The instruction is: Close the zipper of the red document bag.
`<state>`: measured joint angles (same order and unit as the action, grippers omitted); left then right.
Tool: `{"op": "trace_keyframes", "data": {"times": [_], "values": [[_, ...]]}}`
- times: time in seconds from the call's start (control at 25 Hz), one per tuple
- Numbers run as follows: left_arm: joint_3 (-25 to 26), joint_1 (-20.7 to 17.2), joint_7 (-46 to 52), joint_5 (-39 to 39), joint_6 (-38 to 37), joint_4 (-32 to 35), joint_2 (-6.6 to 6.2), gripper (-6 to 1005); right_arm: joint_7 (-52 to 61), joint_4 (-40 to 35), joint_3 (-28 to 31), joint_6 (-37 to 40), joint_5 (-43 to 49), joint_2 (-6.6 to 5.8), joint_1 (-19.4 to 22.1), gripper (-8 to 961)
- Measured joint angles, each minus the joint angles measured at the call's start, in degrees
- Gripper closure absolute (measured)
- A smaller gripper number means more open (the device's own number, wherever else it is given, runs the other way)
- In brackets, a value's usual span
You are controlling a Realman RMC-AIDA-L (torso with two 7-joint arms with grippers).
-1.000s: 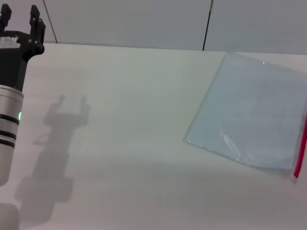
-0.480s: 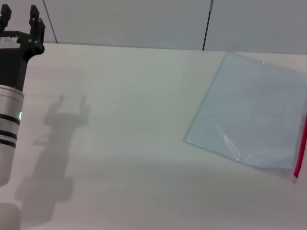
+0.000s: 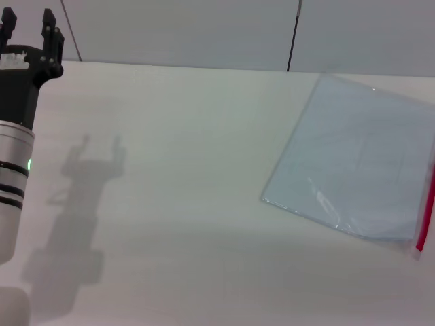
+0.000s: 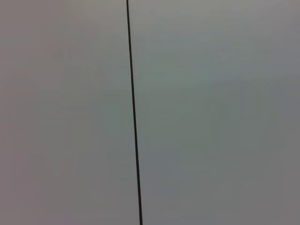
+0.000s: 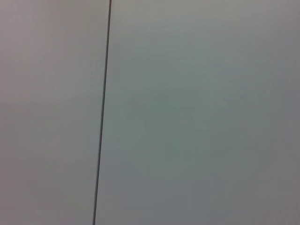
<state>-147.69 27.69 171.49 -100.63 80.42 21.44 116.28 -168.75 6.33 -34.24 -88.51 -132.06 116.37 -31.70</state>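
1. Plain white counter with pale wall panels behind it, nothing much else around.
2. Over on the robot's right sits the red document bag, a big flat rectangular pouch of see-through blue-grey plastic, lying flat and turned at an angle, partly cut off by the edge of the head view.
3. Its zipper, a thin bright red strip along the far-right long edge, only shows for a short stretch; I can't make out the slider tab at all.
4. Handling guess: this thing looks super light, floppy and slick, so it'll probably skate across the counter if you just tug the slider. I'd pin the pouch near the zipper end and pinch the slider tab itself, not the film.
5. Left tool, black and two-fingered on a silver-and-black arm, is raised at the far left, well apart from the pouch, fingers spread and holding nothing.
6. Right tool isn't visible anywhere; both wrist views just show blank wall with a dark seam.
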Motion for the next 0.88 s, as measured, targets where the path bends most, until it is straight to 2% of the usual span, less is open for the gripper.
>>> {"op": "trace_keyframes", "data": {"times": [0.88], "values": [[-0.23, -0.21, -0.02, -0.14, -0.22, 0.32, 0.00, 426, 0.00, 0.00, 0.14, 0.09, -0.30, 0.07, 0.24, 69]]}}
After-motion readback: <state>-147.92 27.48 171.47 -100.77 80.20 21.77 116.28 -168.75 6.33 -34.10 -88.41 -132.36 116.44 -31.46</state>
